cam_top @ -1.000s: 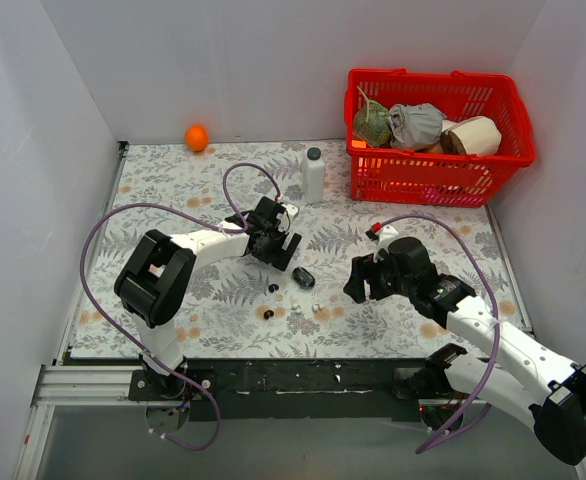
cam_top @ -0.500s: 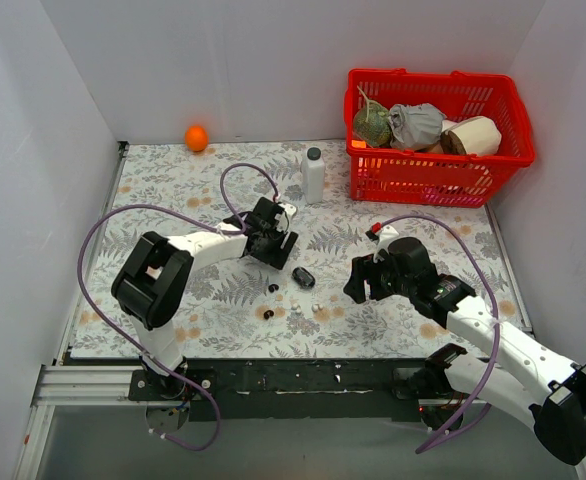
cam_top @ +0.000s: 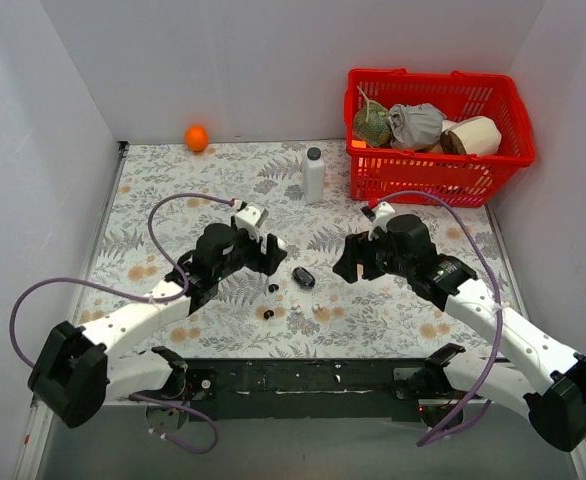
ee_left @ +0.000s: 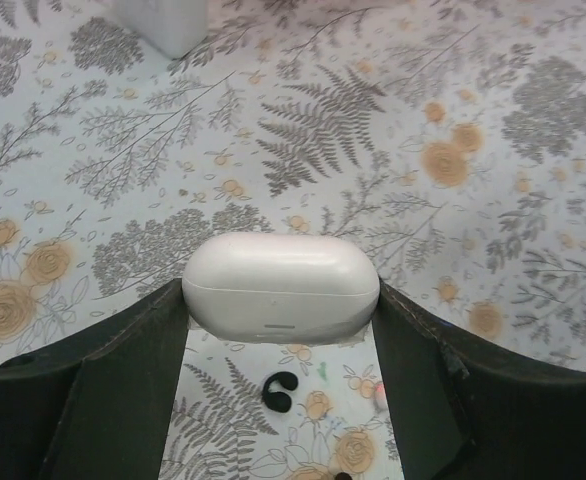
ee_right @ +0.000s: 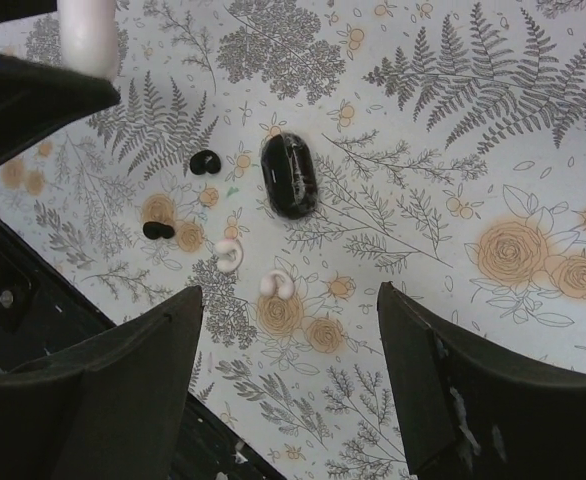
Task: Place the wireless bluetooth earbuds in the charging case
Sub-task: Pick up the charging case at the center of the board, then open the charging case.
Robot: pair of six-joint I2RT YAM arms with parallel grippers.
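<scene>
My left gripper (ee_left: 281, 300) is shut on a white pebble-shaped charging case (ee_left: 281, 288), its lid closed, and holds it above the floral mat; the case also shows in the right wrist view (ee_right: 88, 35). The left gripper is in the top view (cam_top: 264, 254) left of centre. A glossy black case (ee_right: 290, 175) lies closed on the mat (cam_top: 304, 278). Two black earbuds (ee_right: 205, 161) (ee_right: 158, 230) and two whitish earbuds (ee_right: 229, 254) (ee_right: 277, 286) lie near it. One black bud (ee_left: 280, 390) lies below the held case. My right gripper (ee_right: 293, 380) is open and empty, above the mat right of the black case (cam_top: 348, 266).
A white bottle (cam_top: 314, 175) stands at the back centre. A red basket (cam_top: 433, 170) with several items fills the back right. An orange ball (cam_top: 196, 137) lies at the back left. White walls close in the mat on three sides.
The left arm has swung into a new pose, its elbow now low at the near left, with the gripper still left of the black case. The right gripper moved a little farther back.
</scene>
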